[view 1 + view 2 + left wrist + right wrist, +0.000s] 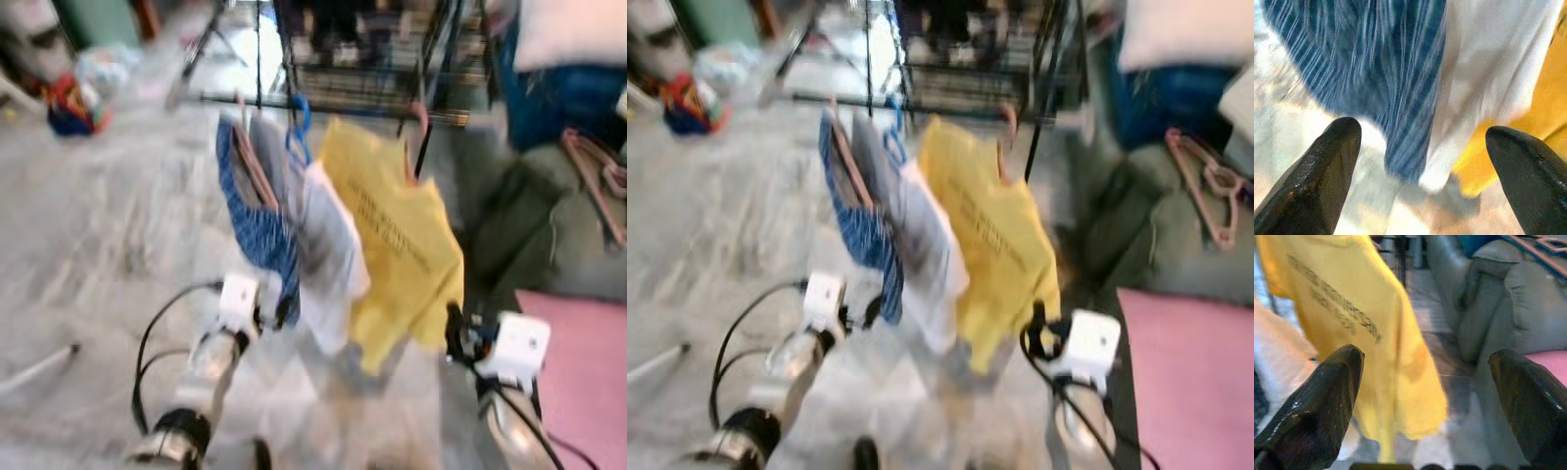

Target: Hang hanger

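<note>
- Head views are motion-blurred, so fine detail is soft.
- Left gripper point(1420, 161): raised, fingers spread wide, nothing between them. Its fingertips point(284, 311) sit right at the lower hem of the blue striped garment point(257, 230); contact can't be confirmed through the blur.
- Right gripper point(1425, 396): also raised, fingers spread wide, empty. It is just off the lower edge of the yellow T-shirt point(397, 230), on the robot's right of the shirt.
- Between the two grippers and just beyond them: three garments hang side by side. Blue striped one is nearest the left gripper, the white shirt point(328, 255) is in the middle, the yellow T-shirt with dark print is nearest the right gripper.
- Above the grippers: each garment is on a hanger. Pinkish hanger point(253, 147) carries the striped one, blue hook point(300, 122) tops the white one, pink hook point(418, 127) tops the yellow one. All hook onto a dark rail point(333, 106) of the drying rack point(377, 59).
- To the right of the right gripper: pink surface point(583, 362), near; grey-green sofa point(1508, 308) beyond it.
- Farther right, on the sofa: loose pink hangers point(1205, 186) lying flat, well apart from both grippers.
- Far left of the left gripper: pale marble floor point(98, 245), with a red-and-blue heap point(69, 103) at the back.
</note>
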`<state>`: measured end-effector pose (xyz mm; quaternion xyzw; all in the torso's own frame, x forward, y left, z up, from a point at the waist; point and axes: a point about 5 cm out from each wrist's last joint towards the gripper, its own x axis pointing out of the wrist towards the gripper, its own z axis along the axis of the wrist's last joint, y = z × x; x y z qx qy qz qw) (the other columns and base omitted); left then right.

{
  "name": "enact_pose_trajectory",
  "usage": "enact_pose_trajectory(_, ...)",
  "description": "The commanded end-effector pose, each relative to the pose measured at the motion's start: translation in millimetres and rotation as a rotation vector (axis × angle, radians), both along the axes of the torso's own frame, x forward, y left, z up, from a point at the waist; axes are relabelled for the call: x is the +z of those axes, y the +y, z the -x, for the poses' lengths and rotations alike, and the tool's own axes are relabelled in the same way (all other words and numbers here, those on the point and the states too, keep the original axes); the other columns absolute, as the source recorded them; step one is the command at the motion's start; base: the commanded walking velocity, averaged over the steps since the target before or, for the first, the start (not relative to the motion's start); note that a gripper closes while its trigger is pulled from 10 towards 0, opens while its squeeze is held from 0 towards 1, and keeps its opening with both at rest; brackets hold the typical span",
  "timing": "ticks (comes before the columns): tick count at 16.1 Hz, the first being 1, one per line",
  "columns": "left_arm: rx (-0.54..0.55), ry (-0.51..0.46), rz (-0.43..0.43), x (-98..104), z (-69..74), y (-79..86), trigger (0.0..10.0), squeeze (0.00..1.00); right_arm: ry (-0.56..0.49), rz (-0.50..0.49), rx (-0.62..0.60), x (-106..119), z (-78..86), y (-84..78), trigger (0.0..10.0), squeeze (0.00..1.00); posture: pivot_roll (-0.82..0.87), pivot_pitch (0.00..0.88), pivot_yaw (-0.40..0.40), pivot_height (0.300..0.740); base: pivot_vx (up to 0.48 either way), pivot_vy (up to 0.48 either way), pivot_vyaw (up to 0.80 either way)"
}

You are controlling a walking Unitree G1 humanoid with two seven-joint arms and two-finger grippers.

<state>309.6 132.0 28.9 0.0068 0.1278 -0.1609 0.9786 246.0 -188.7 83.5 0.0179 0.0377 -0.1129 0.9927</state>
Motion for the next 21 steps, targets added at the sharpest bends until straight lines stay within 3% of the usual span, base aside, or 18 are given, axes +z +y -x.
enact_pose_trajectory(1,0.002,0.024,-0.002,-4.8,3.2,0.4,10.0,0.0,0.015,-0.006,-0.015,-3.2,5.0,-1.6,10.0,0.0,-0.17,0.148,0.065,0.74,-0.304,0.0,0.0)
enact_pose_trajectory(10,0.003,0.022,0.027,-3.8,2.2,0.1,10.0,0.0,0.026,-0.012,-0.01,-4.8,4.0,-1.4,10.0,0.0,-0.17,0.146,0.061,0.74,-0.031,0.0,-0.06)
enact_pose_trajectory(21,0.003,0.023,0.012,-5.6,3.8,2.0,10.0,0.0,0.033,-0.023,0.01,-7.9,3.6,1.8,10.0,0.0,-0.17,0.147,0.061,0.74,0.0,0.402,-0.66)
